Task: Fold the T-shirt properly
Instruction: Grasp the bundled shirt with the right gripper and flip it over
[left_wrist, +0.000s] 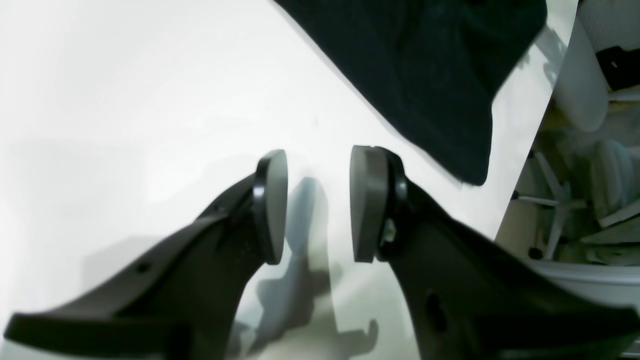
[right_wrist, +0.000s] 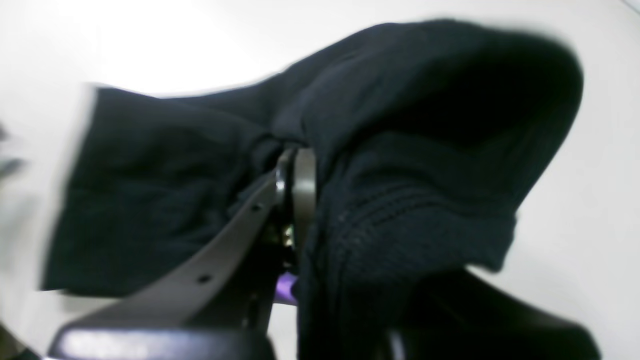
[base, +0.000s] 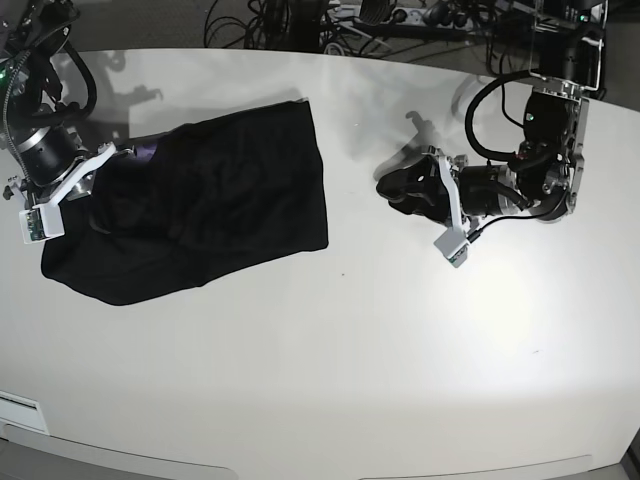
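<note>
The black T-shirt lies bunched and partly folded on the left half of the white table. A sliver of purple print shows at its far left edge. My right gripper is at the shirt's left side, shut on a raised fold of the black cloth. In the right wrist view one finger shows, and cloth hides the other. My left gripper is part open and empty, well above bare table to the right of the shirt. In the left wrist view the shirt's corner lies ahead of it.
Cables and stands crowd the floor behind the table's far edge. In the left wrist view the table edge runs close on the right, with white chairs beyond it. A white label sits at the front left corner.
</note>
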